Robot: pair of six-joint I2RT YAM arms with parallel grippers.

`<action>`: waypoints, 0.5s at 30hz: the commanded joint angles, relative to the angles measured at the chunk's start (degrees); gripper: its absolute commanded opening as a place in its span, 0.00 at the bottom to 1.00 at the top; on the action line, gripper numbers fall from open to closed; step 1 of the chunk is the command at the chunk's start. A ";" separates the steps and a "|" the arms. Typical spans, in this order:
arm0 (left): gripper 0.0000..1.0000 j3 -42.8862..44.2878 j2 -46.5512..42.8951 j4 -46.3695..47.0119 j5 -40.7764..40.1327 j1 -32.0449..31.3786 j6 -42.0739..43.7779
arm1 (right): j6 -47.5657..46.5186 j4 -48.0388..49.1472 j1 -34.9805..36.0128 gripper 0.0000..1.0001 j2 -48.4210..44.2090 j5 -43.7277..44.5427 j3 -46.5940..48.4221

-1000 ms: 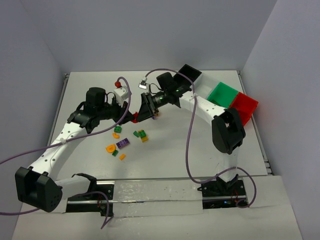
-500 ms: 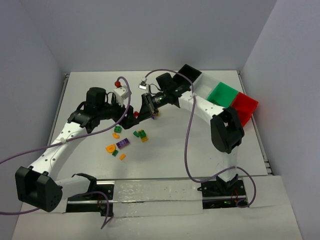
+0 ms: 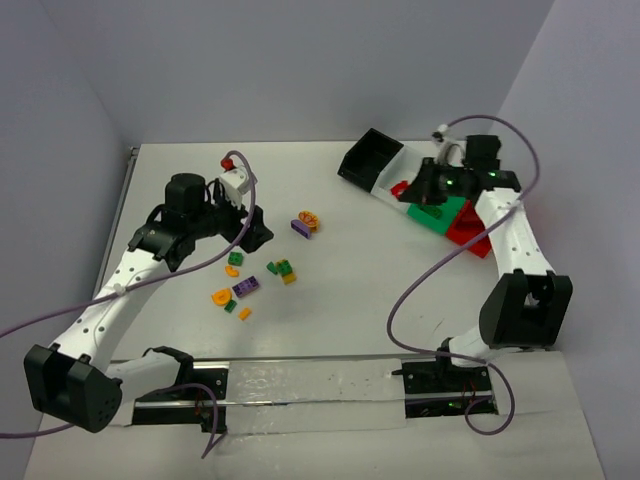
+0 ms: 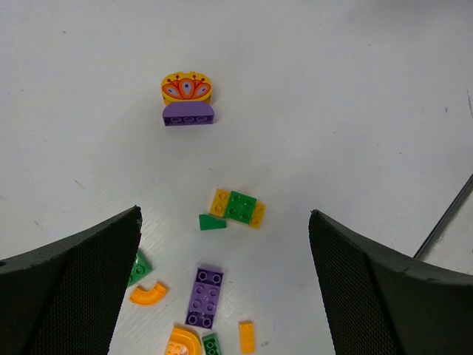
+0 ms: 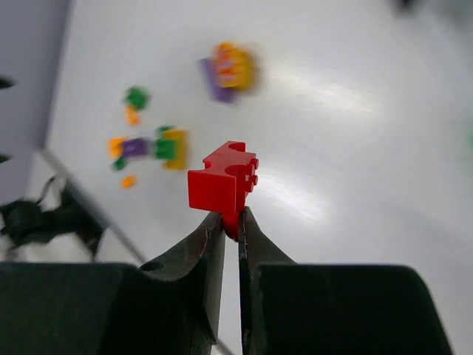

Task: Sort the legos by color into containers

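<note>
Right gripper [image 5: 230, 220] is pinched tight on a red brick [image 5: 222, 185], gripping it by the bottom edge. In the top view it hangs over the containers in the upper right of the frame. Left gripper [image 4: 225, 214] is spread wide with nothing in it, hovering over the loose legos left of centre.

Count on the counter [image 3: 350, 290], going by the left wrist view:
- Two purple: a purple arch [image 4: 189, 114] and a purple flat brick [image 4: 204, 296].
- Four green: a green brick [image 4: 241, 206] sitting on a yellow plate [image 4: 219, 201], a green wedge [image 4: 211, 222] just beside it, a green bit [image 4: 139, 268] by the left finger, and a green stub [image 4: 211, 344] at the bottom edge.
- Five orange/yellow: that plate, a decorated yellow piece [image 4: 187, 87] touching the purple arch, an orange curve [image 4: 148, 293], a second orange curve [image 4: 182, 342], and a small orange bar [image 4: 247, 336].
- One red, the one being held.

Four containers sit in a row from upper left to lower right: black bin [image 3: 362, 158], white bin [image 3: 390, 172], green bin [image 3: 437, 216], red bin [image 3: 470, 232]. The right arm covers a good chunk of them, so I can't tell what's inside.
</note>
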 commanded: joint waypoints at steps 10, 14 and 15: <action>0.99 4.05 5.71 3.10 -5.99 -0.70 -2.11 | -20.09 -8.63 -21.15 0.00 6.40 32.26 8.69; 0.99 4.81 6.35 1.45 -5.86 -0.79 -1.82 | -20.37 -7.55 -21.68 0.00 11.28 34.36 11.38; 0.99 4.55 6.15 1.39 -6.09 -0.79 -1.64 | -20.52 -7.28 -21.77 0.00 12.65 35.46 11.88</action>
